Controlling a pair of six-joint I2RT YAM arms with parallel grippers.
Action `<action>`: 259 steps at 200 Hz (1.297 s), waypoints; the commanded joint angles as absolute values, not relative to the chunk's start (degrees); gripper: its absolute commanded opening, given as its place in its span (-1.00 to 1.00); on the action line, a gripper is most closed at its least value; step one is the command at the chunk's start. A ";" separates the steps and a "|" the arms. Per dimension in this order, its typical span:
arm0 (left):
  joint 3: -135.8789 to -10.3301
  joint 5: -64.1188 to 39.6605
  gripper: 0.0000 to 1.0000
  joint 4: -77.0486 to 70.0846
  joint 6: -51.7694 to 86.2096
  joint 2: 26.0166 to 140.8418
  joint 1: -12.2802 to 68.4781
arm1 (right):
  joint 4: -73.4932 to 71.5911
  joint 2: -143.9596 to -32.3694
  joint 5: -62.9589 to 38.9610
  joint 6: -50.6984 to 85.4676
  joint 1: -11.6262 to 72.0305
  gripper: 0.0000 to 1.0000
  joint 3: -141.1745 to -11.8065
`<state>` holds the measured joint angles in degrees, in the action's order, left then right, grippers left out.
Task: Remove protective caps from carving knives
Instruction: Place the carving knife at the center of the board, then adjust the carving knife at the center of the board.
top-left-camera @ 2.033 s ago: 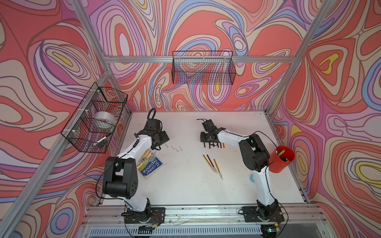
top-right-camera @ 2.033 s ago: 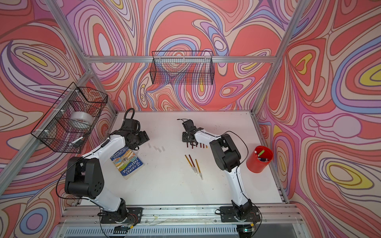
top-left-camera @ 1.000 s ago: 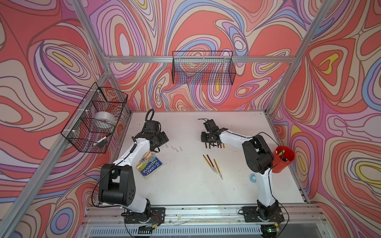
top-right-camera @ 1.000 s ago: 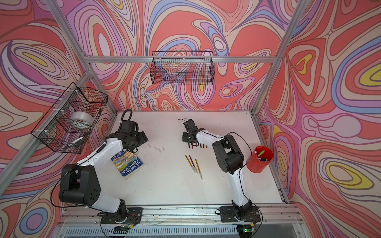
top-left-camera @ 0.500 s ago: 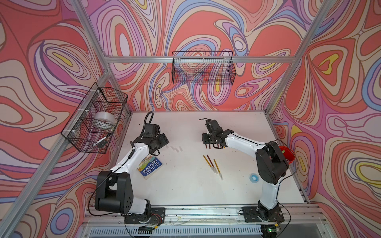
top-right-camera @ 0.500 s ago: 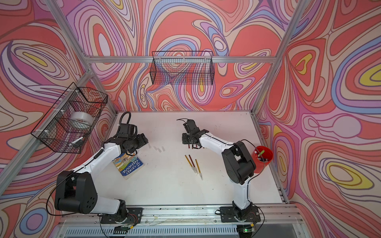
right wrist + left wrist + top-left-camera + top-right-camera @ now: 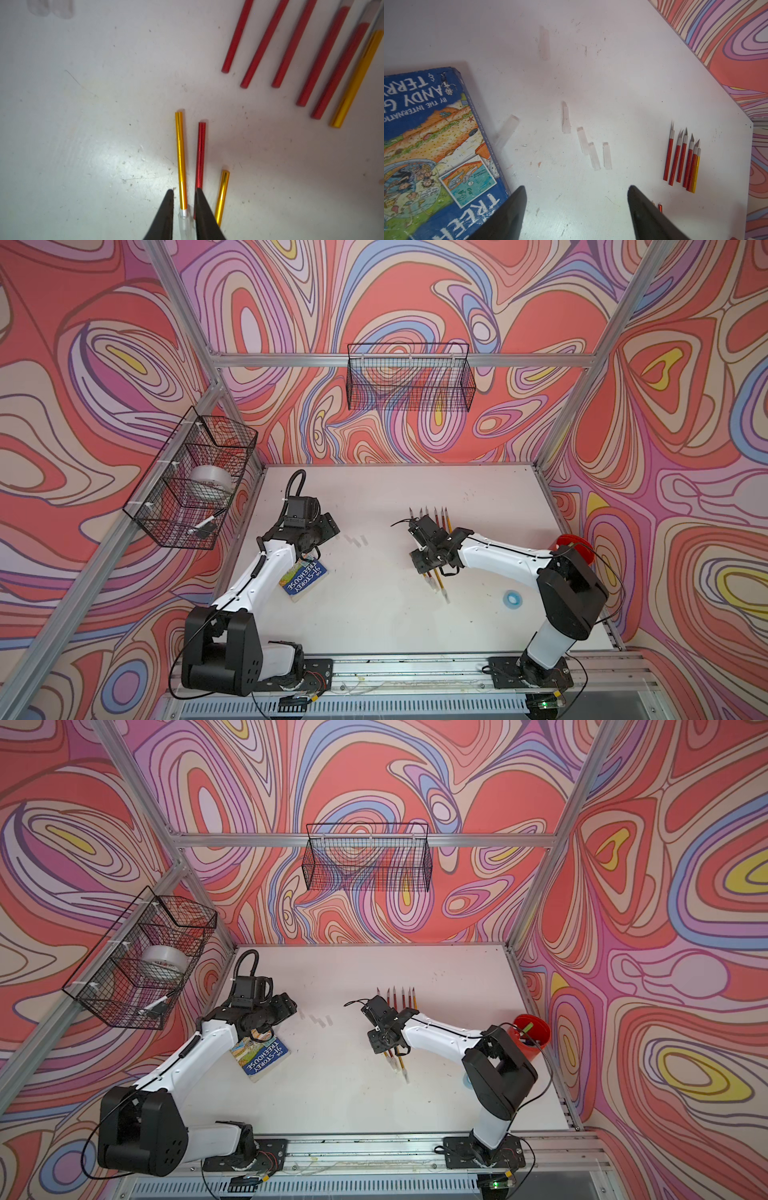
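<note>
I read the right end effector (image 7: 184, 189) as narrow, its jaws straddling the protective cap (image 7: 184, 225) on a yellow carving knife (image 7: 180, 155) lying on the surface (image 7: 83, 145); whether the pads (image 7: 164, 218) bear on it I cannot tell. The knife's long axis runs straight ahead from between the jaws. The left end effector (image 7: 576, 187) stands wide, empty, well apart, with removed caps (image 7: 594, 156) ahead of it.
</note>
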<state>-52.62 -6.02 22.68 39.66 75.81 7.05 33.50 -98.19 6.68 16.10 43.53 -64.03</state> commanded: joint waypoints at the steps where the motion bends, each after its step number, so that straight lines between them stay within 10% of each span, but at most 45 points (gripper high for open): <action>1: -51.44 -6.50 0.57 22.94 40.20 74.62 7.21 | 35.17 -96.24 7.43 15.53 44.16 -0.48 -61.86; 259: -49.99 -7.44 0.60 24.70 39.72 73.80 7.21 | 27.32 -111.13 -3.95 4.85 51.85 -1.00 -70.33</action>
<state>-51.16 -7.11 22.94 39.64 75.81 7.09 28.75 -109.25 0.21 8.75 50.43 -69.01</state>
